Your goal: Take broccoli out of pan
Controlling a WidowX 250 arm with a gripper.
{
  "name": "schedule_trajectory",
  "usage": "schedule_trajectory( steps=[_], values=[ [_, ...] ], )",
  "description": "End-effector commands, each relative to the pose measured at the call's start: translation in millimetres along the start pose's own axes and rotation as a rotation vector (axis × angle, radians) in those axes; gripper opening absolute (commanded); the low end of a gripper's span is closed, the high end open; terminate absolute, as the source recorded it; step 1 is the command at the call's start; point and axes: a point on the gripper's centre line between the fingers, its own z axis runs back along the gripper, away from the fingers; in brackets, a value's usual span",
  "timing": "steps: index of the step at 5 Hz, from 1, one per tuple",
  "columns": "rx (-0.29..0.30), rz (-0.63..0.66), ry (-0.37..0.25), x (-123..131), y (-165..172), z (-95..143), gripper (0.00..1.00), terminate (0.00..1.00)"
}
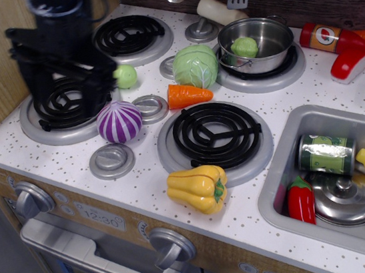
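The broccoli [245,47] is a small lumpy green piece lying inside the pan [268,62], a shiny steel pot on the back right burner. A separate cream object lies to the pan's back left. My black gripper [68,97] hangs over the left front burner, far to the left of the pan. It is motion-blurred. Its fingers stand apart with nothing between them.
A pale green cabbage [195,66] sits just left of the pan, with a carrot [187,95] in front of it. A light-green ball [125,76], a purple onion [119,122] and a yellow pepper [198,189] lie on the stovetop. The sink [284,138] holds a can, a lid, a red pepper and a banana.
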Motion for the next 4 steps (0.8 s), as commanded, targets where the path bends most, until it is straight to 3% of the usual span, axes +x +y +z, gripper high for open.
schedule_trajectory(
  steps=[1,2,4],
  values=[
    [-0.047,0.051,-0.109,25,-34,31,1.00,0.00],
    [-0.079,0.077,-0.193,42,-54,35,1.00,0.00],
    [-0.089,0.030,-0.334,95,-89,34,1.00,0.00]
  ],
)
